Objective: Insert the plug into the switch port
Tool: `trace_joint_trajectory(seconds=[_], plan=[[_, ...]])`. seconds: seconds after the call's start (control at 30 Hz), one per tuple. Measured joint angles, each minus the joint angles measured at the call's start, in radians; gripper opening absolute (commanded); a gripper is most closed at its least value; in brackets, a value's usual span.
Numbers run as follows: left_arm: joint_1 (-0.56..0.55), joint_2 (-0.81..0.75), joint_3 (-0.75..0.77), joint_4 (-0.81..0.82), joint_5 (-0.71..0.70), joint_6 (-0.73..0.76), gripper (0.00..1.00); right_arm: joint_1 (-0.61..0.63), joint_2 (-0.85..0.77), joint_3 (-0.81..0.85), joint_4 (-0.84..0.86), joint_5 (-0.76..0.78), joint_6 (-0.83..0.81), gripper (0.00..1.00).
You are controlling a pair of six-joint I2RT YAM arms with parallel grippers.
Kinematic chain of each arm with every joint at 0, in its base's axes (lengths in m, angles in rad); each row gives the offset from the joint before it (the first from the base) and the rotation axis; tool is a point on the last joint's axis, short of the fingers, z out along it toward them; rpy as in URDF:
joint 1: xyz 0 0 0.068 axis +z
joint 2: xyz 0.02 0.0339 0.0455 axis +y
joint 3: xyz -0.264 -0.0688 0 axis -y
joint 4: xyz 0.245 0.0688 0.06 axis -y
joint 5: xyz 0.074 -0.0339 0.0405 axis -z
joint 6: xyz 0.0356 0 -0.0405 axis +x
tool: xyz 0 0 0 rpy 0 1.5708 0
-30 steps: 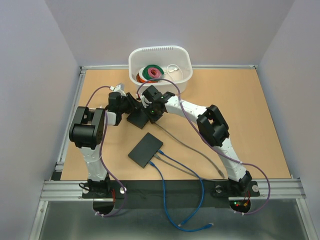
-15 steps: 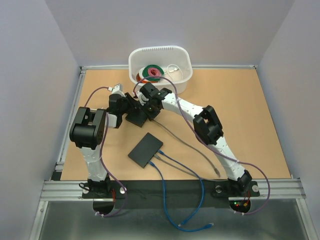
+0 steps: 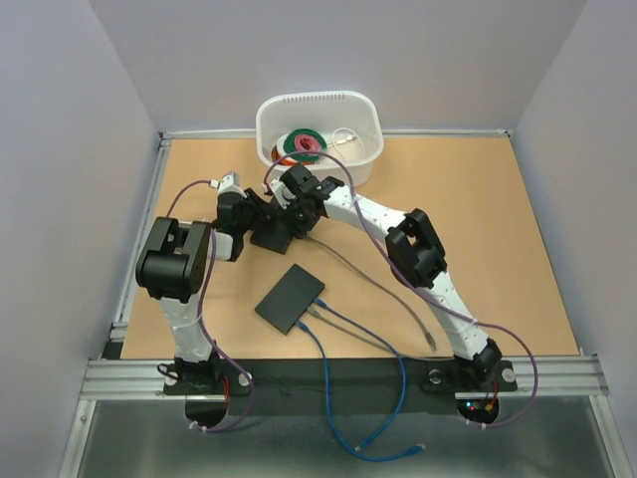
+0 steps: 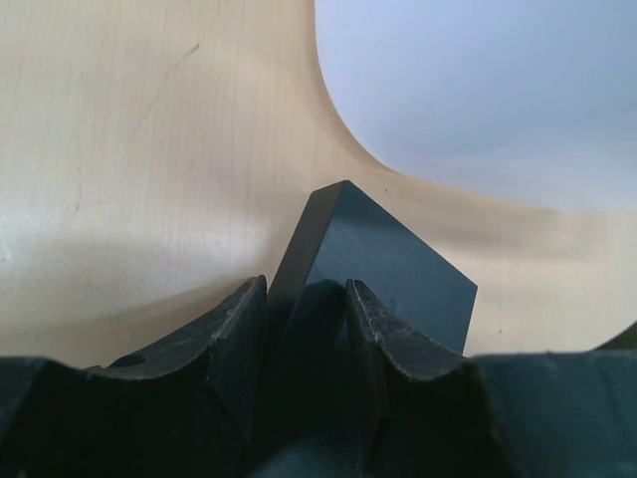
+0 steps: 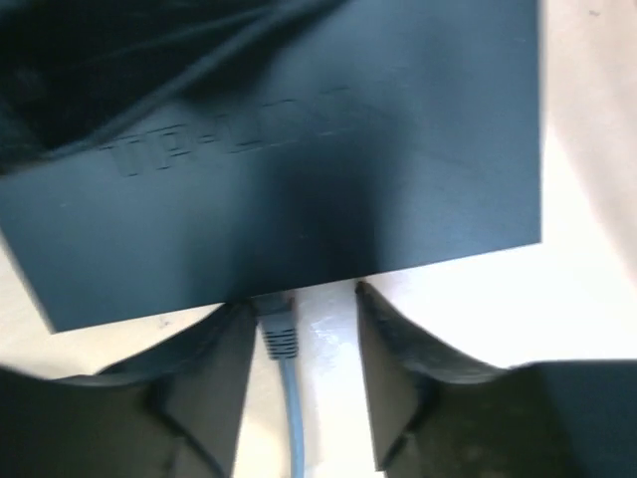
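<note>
So over on the left, the left gripper (image 4: 307, 299) is clamped on the switch (image 4: 388, 259), one finger on each side of a corner of the black box, holding it tipped up off the table (image 3: 478, 229) so one edge pokes up. The white tub (image 3: 317, 97) sits just behind the switch, close enough that its wall fills the left wrist view right past the box. A second black box (image 3: 291, 299) lies flat in front of the switch, toward the arm bases and a bit apart from it. Moving right, the right gripper (image 5: 299, 301) comes at the switch from the other side, and its fingers are spread apart, not squeezing anything. The plug (image 5: 277, 324) sits between those fingers, closer to one of them, with its tip right up against the edge of the switch where the port is. Honestly can't tell from here if it's fully seated or just butted up. The grey cable (image 5: 291, 428) runs straight back from the plug, away from the switch, between the two fingers.
</note>
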Motion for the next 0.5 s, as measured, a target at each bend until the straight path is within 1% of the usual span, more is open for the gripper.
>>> trace_joint_trajectory(seconds=[0.1, 0.23, 0.27, 0.33, 0.43, 0.47, 0.5], plan=[[0.0, -0.012, -0.002, -0.027, -0.014, -0.035, 0.47, -0.009, -0.019, -0.04, 0.043, 0.028, -0.041, 0.61], [0.0, -0.031, -0.005, -0.064, -0.031, -0.07, 0.47, -0.011, -0.038, -0.075, 0.072, 0.04, -0.052, 0.66], [0.0, -0.036, -0.005, -0.077, -0.032, -0.077, 0.47, -0.011, -0.049, -0.093, 0.086, 0.041, -0.052, 0.69], [0.0, -0.047, -0.004, -0.105, -0.032, -0.087, 0.47, -0.011, -0.072, -0.136, 0.116, 0.048, -0.046, 0.77], [0.0, -0.069, -0.004, -0.156, -0.019, -0.097, 0.47, -0.011, -0.142, -0.246, 0.187, 0.063, -0.027, 0.82], [-0.001, -0.078, -0.003, -0.179, -0.004, -0.098, 0.46, -0.011, -0.178, -0.289, 0.212, 0.07, -0.018, 0.89], [-0.002, -0.082, -0.003, -0.188, 0.002, -0.098, 0.46, -0.01, -0.198, -0.311, 0.223, 0.071, -0.011, 0.92]])
